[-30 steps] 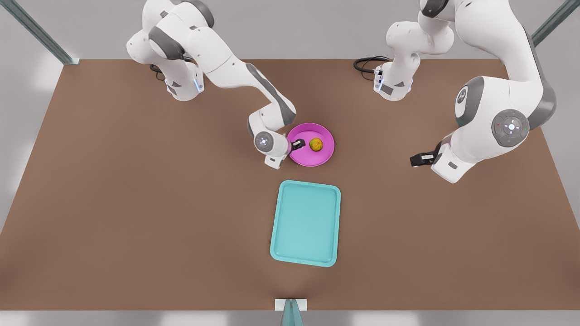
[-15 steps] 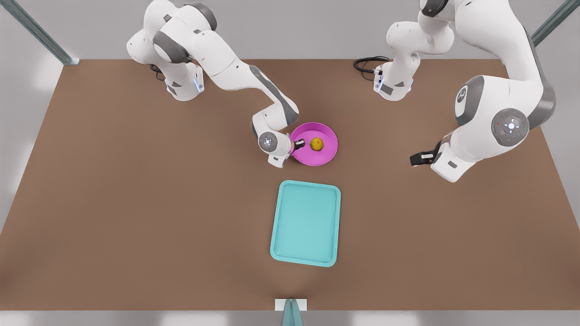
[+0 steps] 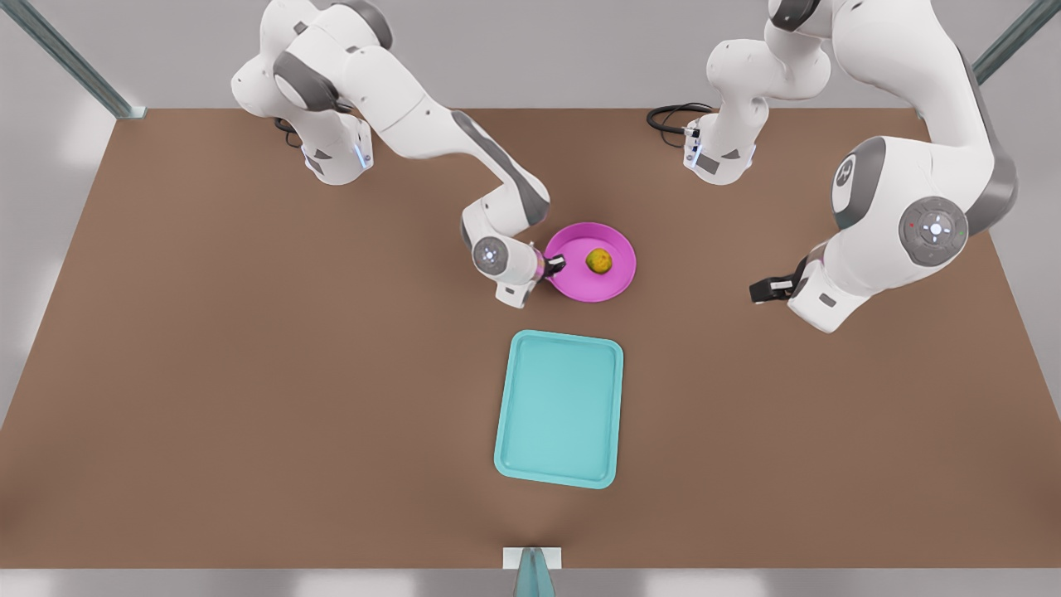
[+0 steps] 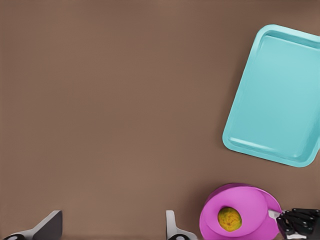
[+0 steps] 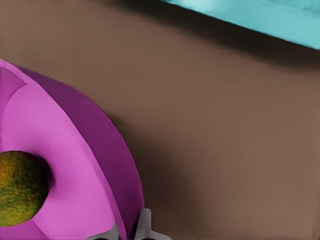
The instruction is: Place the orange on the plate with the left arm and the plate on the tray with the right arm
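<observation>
The orange (image 3: 599,260) (image 4: 229,218) (image 5: 20,187) lies in the pink plate (image 3: 617,278) (image 4: 255,205) (image 5: 80,150). My right gripper (image 3: 554,265) (image 5: 127,231) is shut on the plate's rim, on the side toward the front view's left, and the plate looks tilted. The teal tray (image 3: 559,408) (image 4: 277,95) (image 5: 260,17) lies flat nearer the table's front edge, apart from the plate. My left gripper (image 3: 767,289) (image 4: 111,232) hangs open over bare table at the front view's right, waiting with nothing between its fingers.
Both arm bases (image 3: 331,153) (image 3: 719,157) stand at the table's back edge, with a black cable (image 3: 671,116) coiled by one. A small bracket (image 3: 531,564) sits at the middle of the front edge. Brown tabletop (image 3: 249,373) spreads wide either side of the tray.
The right gripper has carried the plate, with the orange in it, toward the front view's right. The left arm has barely moved.
</observation>
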Robot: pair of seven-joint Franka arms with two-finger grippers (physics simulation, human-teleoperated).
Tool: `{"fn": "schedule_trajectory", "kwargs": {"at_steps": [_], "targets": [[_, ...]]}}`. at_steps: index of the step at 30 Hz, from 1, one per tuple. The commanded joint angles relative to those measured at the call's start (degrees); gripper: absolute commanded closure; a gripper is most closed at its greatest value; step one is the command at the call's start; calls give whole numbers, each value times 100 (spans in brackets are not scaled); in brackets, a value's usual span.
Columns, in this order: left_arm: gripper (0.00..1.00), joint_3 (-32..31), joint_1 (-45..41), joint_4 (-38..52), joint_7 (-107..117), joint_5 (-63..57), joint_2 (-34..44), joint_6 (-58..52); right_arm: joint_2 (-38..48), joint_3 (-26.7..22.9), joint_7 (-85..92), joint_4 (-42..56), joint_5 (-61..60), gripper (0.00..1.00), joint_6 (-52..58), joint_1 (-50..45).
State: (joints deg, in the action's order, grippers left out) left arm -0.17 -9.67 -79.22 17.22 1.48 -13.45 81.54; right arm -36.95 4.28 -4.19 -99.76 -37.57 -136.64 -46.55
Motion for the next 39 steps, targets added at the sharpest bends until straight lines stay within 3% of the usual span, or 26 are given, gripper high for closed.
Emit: {"fn": "schedule_trajectory", "kwargs": {"at_steps": [1,6,9,11,14,25,26,27,31,33,36,38,39], "targets": [[0,-1,1,3,-8,-7,9,-24,126,-6,-108,10,30,79,49,146],[0,-1,1,3,-8,-7,-9,-15,425,3,-73,150,39,79,76,1095],[0,-1,1,-5,-8,1,-17,-15,144,-6,-126,782,13,79,93,1614],[0,-1,1,-5,-8,1,-26,-15,-488,-6,-284,1652,13,79,93,1825],[0,-1,1,-5,-8,-7,-17,-15,-1051,-50,-407,2356,48,79,76,1931],[0,-1,1,-5,-8,1,-17,-15,-1587,-41,-407,2805,48,79,14,1746],[0,-1,1,-5,-8,1,-26,-15,-1596,-41,-398,2805,48,36,14,1746],[0,-1,1,-5,-8,1,-26,-15,-1605,-41,-337,2796,57,0,5,1746],[0,-1,1,-5,-8,1,-26,-15,-1552,-58,-319,2892,57,0,23,1781],[0,-1,1,3,-8,1,-17,-24,-1175,-383,67,2849,118,0,163,2080],[0,-1,1,3,1,-7,0,-42,-603,-1623,1491,2831,1742,0,3432,2748],[0,-1,1,3,-8,-7,-9,-68,-41,-1667,1509,2884,3659,0,4470,3240],[0,-1,1,3,-8,-7,-17,-94,493,-1667,1509,2813,3844,0,4567,3459]]}}
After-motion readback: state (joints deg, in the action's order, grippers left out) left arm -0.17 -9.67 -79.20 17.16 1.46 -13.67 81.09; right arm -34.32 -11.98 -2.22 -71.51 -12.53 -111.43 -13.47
